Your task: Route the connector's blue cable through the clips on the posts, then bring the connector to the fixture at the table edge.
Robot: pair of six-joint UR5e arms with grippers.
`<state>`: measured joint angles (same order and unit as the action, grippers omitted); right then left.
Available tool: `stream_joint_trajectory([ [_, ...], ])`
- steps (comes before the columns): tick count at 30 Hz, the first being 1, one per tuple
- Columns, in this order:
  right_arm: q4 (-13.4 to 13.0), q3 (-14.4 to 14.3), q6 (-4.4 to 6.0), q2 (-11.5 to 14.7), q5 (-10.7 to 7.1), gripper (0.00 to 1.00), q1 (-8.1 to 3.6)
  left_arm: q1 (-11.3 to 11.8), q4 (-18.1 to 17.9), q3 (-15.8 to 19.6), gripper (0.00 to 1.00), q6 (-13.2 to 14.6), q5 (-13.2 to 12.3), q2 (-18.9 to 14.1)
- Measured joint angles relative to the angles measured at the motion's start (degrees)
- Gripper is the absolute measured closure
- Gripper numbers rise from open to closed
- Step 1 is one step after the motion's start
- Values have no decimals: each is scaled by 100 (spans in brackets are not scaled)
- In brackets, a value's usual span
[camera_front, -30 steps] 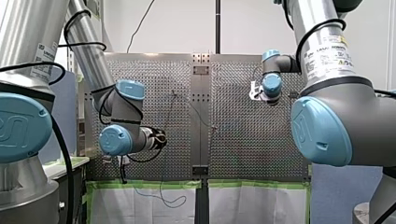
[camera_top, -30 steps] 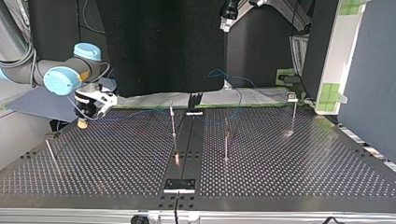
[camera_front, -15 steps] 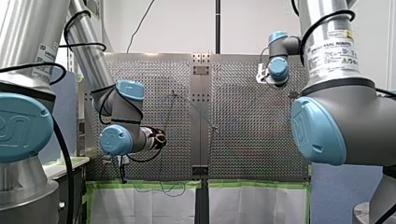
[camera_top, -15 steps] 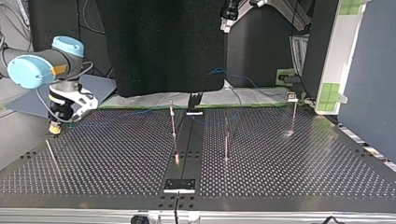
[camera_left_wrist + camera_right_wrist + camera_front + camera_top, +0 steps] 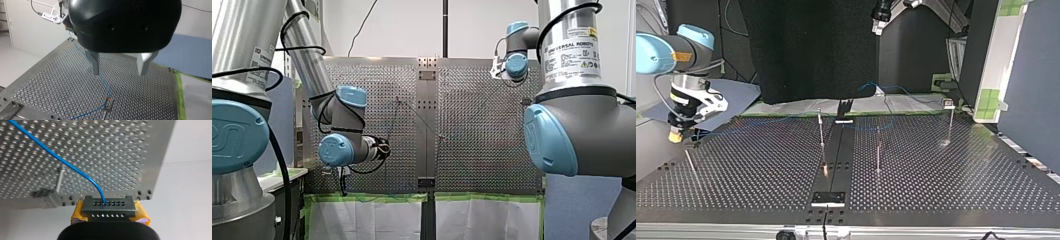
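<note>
Yellow pads (image 5: 78, 213) of my right gripper (image 5: 108, 213) clamp the dark connector (image 5: 108, 205) just off the table (image 5: 120, 152) edge, near a corner. Its blue cable (image 5: 62, 161) runs from it over the table. My left gripper (image 5: 119, 73) hangs wide open above the cable, which reaches a clip (image 5: 108, 107) below.

Grey connector (image 5: 108, 207) pinched between yellow fingers (image 5: 77, 212); blue cable (image 5: 62, 162) curves from it.
</note>
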<state>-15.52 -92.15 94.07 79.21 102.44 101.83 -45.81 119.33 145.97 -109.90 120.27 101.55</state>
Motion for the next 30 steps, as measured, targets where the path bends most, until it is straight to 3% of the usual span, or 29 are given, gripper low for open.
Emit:
stream_joint_trajectory([
  [14, -515, -146, -353, -240, -539, 100, -328, 30, -136, -6, 0, 65, -7, -1],
  [24, -632, -208, -447, -463, -1033, 100, -782, 102, -119, -13, 0, 134, -9, -1],
  [30, -630, -203, -556, -611, -1323, 100, -1074, 155, -65, -28, 0, 181, -83, 2],
])
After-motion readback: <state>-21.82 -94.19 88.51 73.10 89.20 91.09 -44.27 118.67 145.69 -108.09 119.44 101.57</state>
